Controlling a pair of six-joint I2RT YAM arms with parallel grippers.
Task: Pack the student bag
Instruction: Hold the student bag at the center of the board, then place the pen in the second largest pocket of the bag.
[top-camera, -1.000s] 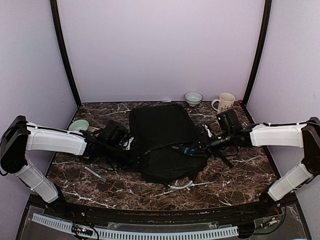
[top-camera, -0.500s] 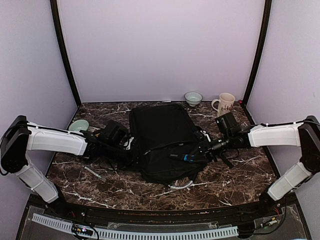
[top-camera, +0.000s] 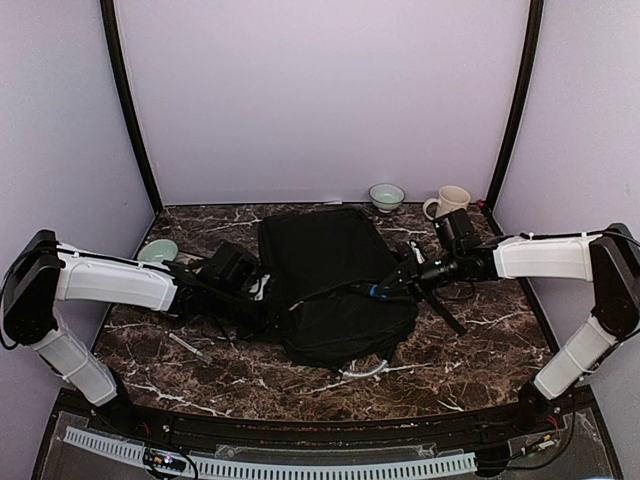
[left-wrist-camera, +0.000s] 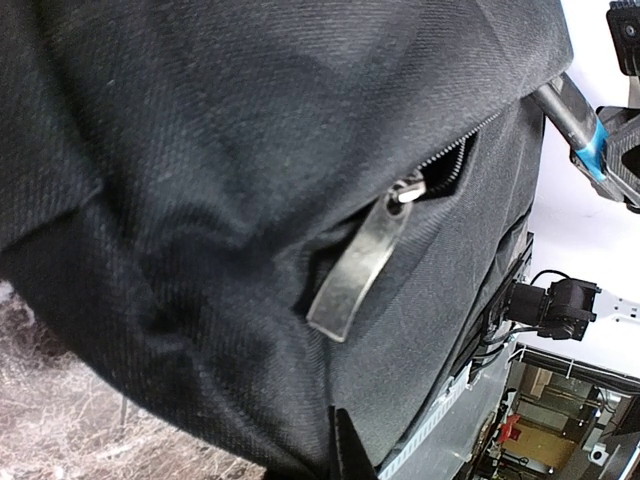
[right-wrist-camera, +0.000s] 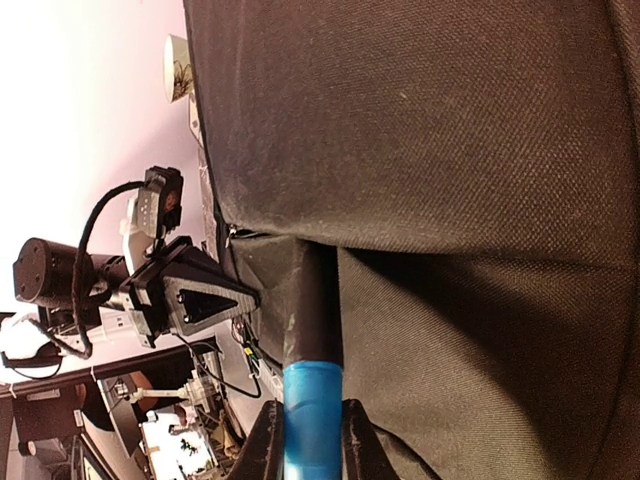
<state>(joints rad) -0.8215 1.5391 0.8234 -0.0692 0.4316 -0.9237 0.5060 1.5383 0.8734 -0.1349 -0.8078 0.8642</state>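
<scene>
1. Nearest my end of the dark marble table, the silvery-grey loop handle curls out from the near edge of the bag. A thin pen-like stick lies off to its left, apart from the bag.
2. The left gripper sits against the bag's near-left edge with its jaws together. My left wrist view is almost all black fabric, with a flat zipper pull hanging from its slider. I cannot tell whether any fabric is pinched between the jaws.
3. The student bag lies flat in the middle of the table between the two arms, its long side running away from me.
4. The right gripper reaches in from the right over the bag's right side. Its jaws are clamped on a black rod with a blue band, and the rod's far end disappears under a fold of the bag's fabric.
5. Farther back on the left, a pale green dish sits beside the left arm, clear of the bag.
6. At the back edge, a small bowl and a cream mug stand side by side beyond the bag's far-right corner.
</scene>
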